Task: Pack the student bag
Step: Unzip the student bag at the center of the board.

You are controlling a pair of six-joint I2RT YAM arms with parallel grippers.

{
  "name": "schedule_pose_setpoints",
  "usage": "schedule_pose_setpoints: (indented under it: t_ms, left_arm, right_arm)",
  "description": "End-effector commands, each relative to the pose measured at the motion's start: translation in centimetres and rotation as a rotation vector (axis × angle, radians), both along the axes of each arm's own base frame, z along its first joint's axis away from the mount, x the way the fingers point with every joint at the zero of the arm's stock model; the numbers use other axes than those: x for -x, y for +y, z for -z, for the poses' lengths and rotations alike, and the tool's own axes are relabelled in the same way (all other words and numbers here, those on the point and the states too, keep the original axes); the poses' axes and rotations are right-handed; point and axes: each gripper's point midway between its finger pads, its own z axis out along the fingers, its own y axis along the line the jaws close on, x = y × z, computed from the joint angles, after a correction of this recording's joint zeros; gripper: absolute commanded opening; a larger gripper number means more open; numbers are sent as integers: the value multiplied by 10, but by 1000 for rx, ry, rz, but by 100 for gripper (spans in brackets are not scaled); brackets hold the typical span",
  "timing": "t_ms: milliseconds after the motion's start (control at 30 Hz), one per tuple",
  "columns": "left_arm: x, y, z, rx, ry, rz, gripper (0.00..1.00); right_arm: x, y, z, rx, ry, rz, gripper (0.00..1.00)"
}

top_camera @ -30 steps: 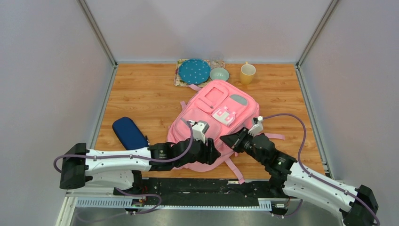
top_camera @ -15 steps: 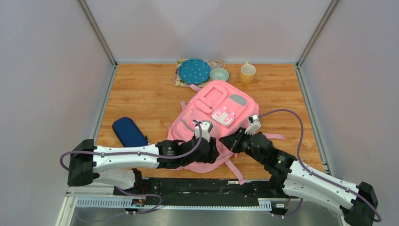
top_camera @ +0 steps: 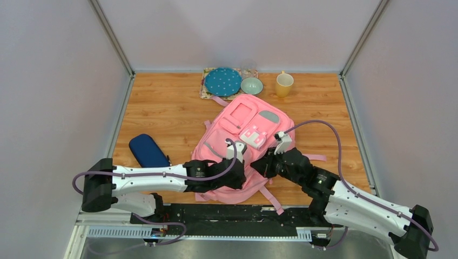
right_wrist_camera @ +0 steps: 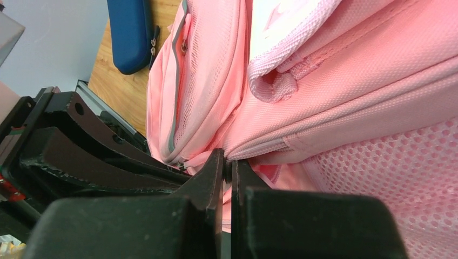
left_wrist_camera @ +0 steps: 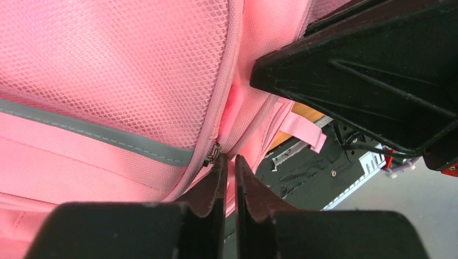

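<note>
The pink student bag [top_camera: 243, 121] lies front-up in the middle of the table, its near end bunched between my two grippers. My left gripper [top_camera: 239, 171] presses against that near end. In the left wrist view its fingers [left_wrist_camera: 229, 157] stand almost together on the pink seam, right beside a metal zip slider [left_wrist_camera: 213, 154]. My right gripper [top_camera: 261, 164] meets the bag from the right, and in the right wrist view it [right_wrist_camera: 228, 156] is shut on the corded edge of the bag [right_wrist_camera: 345, 108]. The two grippers nearly touch each other.
A navy zip pouch [top_camera: 148, 152] lies on the table left of the bag. At the back stand a blue dotted plate [top_camera: 223, 81], a small green bowl [top_camera: 251, 84], a clear glass [top_camera: 249, 68] and a yellow mug [top_camera: 284, 84]. Walls close in both sides.
My left gripper's fingers have closed together at the bag's near seam. Both grippers have moved slightly toward the near edge, and the bag has slid slightly with them.
</note>
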Motion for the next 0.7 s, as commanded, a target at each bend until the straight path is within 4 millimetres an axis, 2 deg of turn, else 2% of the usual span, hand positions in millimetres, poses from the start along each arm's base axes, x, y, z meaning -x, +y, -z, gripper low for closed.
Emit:
schedule_pose_setpoints:
  t_ms: [0, 67, 100, 133, 167, 333, 467, 533, 667]
  left_arm:
    - [18, 21, 25, -137, 69, 51, 12]
    - [22, 24, 26, -145, 73, 52, 14]
    - [23, 28, 29, -149, 77, 51, 20]
    - [25, 29, 31, -151, 84, 52, 22]
    - [27, 28, 31, -147, 88, 61, 22]
    - [35, 36, 45, -174, 113, 62, 24]
    - [31, 50, 51, -223, 82, 22, 23]
    - [27, 57, 53, -245, 67, -5, 17]
    - [17, 83, 57, -321, 24, -75, 16]
  right_arm:
    - [-1, 25, -118, -273, -241, -82, 0]
    - [-2, 25, -121, -274, -247, -77, 0]
    - [-3, 26, -122, -273, -248, -76, 0]
    - [-4, 25, -122, -273, -248, -69, 0]
    - [-3, 25, -117, -253, -234, -70, 0]
    - [-6, 26, -120, -255, -236, -61, 0]
    - [-7, 26, -124, -260, -240, -57, 0]
    - [-6, 26, -124, -260, -240, -59, 0]
    - [-5, 24, -127, -279, -232, -52, 0]
